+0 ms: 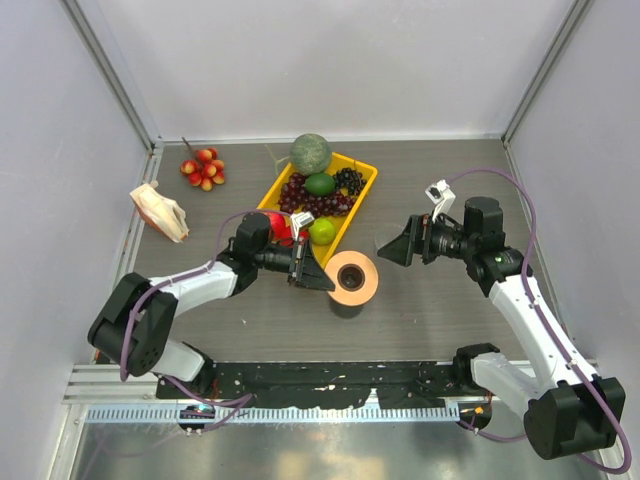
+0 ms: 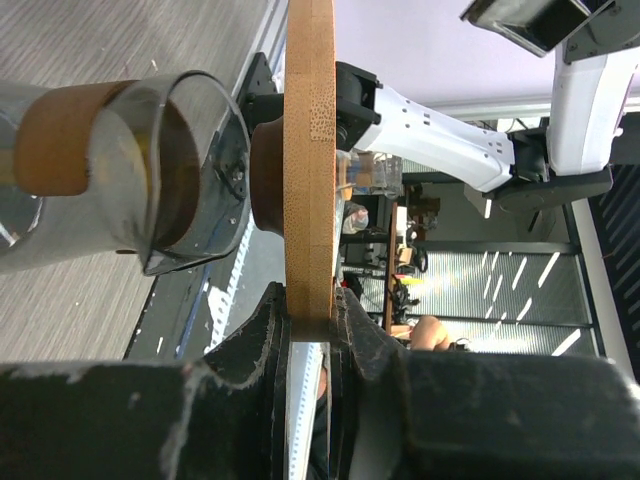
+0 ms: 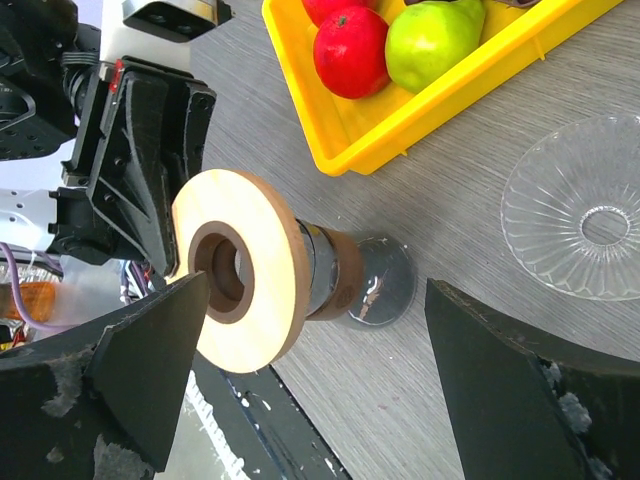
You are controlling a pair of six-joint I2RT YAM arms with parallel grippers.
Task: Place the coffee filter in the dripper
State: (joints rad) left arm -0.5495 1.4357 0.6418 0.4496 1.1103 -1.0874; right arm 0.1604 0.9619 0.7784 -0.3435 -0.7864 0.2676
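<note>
Right hand (image 1: 395,249) spread open, dripper (image 3: 560,200) lying just beside its finger

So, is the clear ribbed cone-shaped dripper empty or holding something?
Empty: the clear ribbed dripper shows only grey tabletop through its walls and centre hole; no paper inside.

Plain pale grey walls (image 1: 330,60) enclose the grey wood-grain counter (image 1: 430,310) on three sides. Slim metal posts (image 1: 112,75) stand in the back corners. The light is soft and even.
</note>
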